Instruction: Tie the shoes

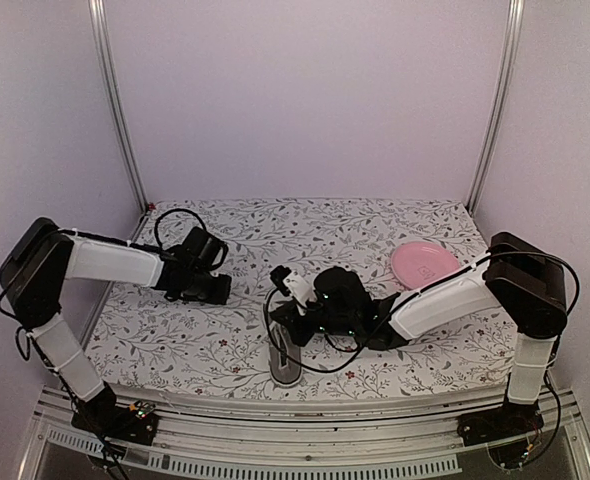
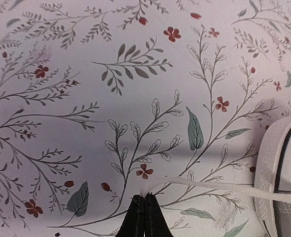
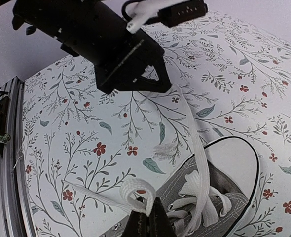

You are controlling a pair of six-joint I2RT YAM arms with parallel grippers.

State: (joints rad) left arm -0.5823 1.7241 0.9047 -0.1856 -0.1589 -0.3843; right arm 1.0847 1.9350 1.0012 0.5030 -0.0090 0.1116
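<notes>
The grey sneaker (image 1: 287,358) with white toe cap lies near the table's front edge, toe away from the right wrist camera (image 3: 234,168). My left gripper (image 1: 223,290) is shut on the end of one white lace (image 2: 224,187), which runs taut from its tips (image 2: 144,198) to the shoe's laced top. In the right wrist view that lace (image 3: 191,143) stretches from the left gripper (image 3: 166,88) down across the shoe's eyelets. My right gripper (image 1: 283,316) is shut on a loop of the other lace (image 3: 133,190) just above the shoe's side, its tips (image 3: 148,210) touching the loop.
A pink round plate (image 1: 422,263) sits at the back right of the floral tablecloth (image 1: 325,225). The table's metal front rail (image 3: 2,163) lies close to the shoe. Cables hang round both wrists.
</notes>
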